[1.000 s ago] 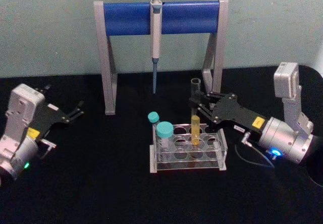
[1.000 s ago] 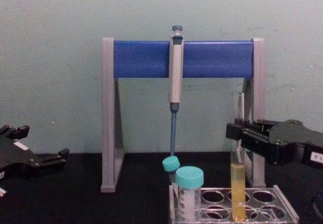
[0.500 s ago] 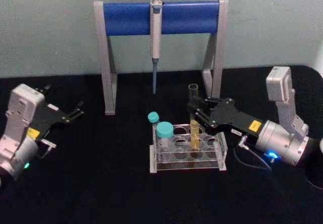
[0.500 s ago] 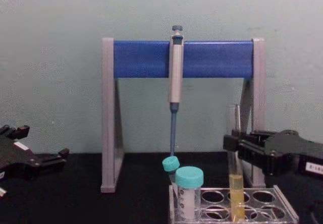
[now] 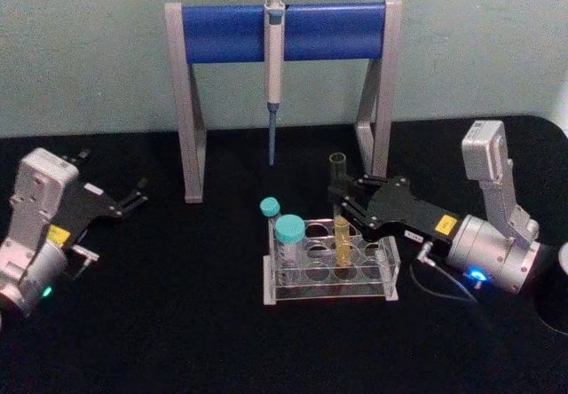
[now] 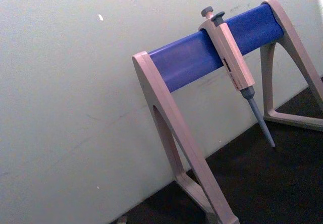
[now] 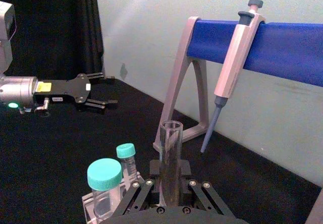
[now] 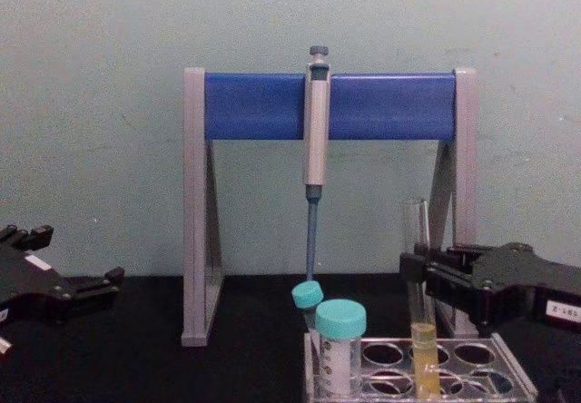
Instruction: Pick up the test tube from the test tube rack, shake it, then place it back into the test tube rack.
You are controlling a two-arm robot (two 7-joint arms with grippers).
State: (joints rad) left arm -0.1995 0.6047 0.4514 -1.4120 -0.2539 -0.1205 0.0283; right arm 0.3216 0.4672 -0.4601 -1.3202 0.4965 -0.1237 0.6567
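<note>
The test tube [image 5: 338, 200], long and clear with yellow liquid in its lower part, stands upright in a middle hole of the clear test tube rack [image 5: 330, 289]. My right gripper [image 5: 343, 200] comes in from the right and is shut on the tube's upper half, above the rack. From the side, the test tube [image 8: 419, 330] reaches well down into the rack [image 8: 510, 378], with the right gripper [image 8: 419, 274] on its glass. The right wrist view has the tube [image 7: 170, 151] rising between the fingers. My left gripper [image 5: 133, 197] rests open at the far left, away from the rack.
Two teal-capped tubes [image 5: 288, 231] stand at the rack's left end. Behind the rack is a tall grey-legged stand with a blue crossbar [image 5: 284, 30], and a pipette [image 5: 274, 57] hangs from it. Black table lies bare in front and between the rack and the left arm.
My right gripper has moved down and slightly left with the test tube, sinking it deeper into the rack. The left arm has not moved.
</note>
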